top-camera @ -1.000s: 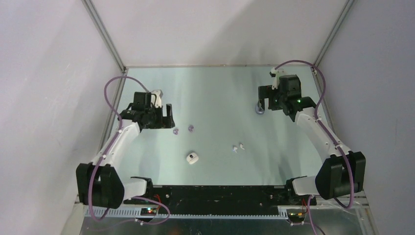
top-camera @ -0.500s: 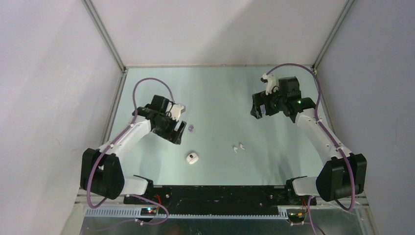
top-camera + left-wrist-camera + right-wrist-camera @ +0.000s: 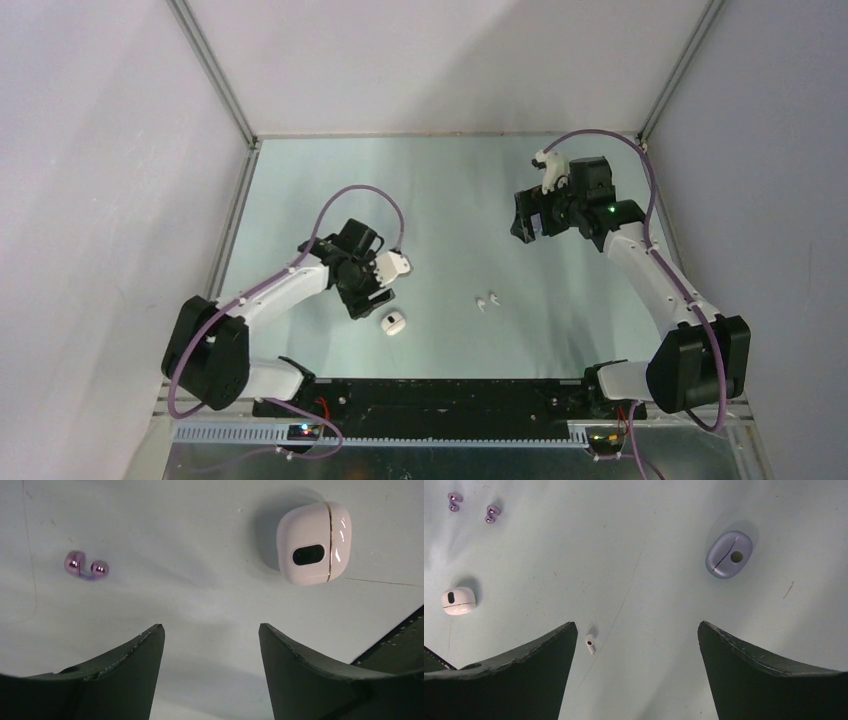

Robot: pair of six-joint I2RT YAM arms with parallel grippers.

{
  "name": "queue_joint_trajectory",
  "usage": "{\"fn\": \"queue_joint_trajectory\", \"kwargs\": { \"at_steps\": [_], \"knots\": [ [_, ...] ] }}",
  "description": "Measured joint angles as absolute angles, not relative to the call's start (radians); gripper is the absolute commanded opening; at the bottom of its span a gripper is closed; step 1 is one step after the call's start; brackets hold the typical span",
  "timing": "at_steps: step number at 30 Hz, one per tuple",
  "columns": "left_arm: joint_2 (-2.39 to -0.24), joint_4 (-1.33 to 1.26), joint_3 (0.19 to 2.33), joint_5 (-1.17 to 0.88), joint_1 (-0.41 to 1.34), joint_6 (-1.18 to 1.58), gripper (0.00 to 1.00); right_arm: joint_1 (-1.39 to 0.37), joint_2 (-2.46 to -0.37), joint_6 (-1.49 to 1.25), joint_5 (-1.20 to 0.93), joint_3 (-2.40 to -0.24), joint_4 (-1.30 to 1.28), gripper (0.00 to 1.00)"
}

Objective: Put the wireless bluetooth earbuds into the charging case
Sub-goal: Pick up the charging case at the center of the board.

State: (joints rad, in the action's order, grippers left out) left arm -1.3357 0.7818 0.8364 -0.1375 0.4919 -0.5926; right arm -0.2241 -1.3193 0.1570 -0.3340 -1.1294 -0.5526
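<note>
Left hand (image 3: 210, 628) near white case (image 3: 314, 550)

On the table (image 3: 450, 180), the squarish charging case (image 3: 392, 322) lay near the front edge at the centre, just right of the left gripper (image 3: 210, 630). Two stemmed earbuds (image 3: 480, 304) lay side by side to that case's right, apart from it. The oval charging case (image 3: 729, 554) lay toward the right rear, beneath the right gripper (image 3: 636, 625) and hidden by it from above. Two rounded earbuds (image 3: 490, 513) lay close together near the left gripper, apart from both cases.
</note>
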Motion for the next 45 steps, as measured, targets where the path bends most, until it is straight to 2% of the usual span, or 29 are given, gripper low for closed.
{"fn": "queue_joint_trajectory", "kwargs": {
  "at_steps": [19,28,32,38,41,45],
  "knots": [
    [-1.399,0.541,0.739,-0.106,0.786,-0.689,0.77,-0.227,-1.262,0.139,-0.356,-1.126,-0.574,0.95],
    [-1.509,0.469,0.830,-0.137,0.863,-0.696,0.95,-0.224,-1.230,0.121,-0.375,-1.079,-0.573,0.95],
    [-1.512,0.471,0.858,-0.177,0.864,-0.728,0.97,-0.220,-1.216,0.113,-0.378,-1.056,-0.574,0.95],
    [-1.515,0.498,0.868,-0.266,0.862,-0.850,0.88,-0.203,-1.187,0.105,-0.386,-1.043,-0.574,0.95],
    [-1.540,0.542,0.909,-0.318,0.860,-0.930,0.79,-0.195,-1.185,0.105,-0.388,-1.043,-0.574,0.95],
    [-1.582,0.579,0.953,-0.352,0.857,-0.988,0.72,-0.188,-1.184,0.106,-0.387,-1.042,-0.575,0.95]
  ]
}}
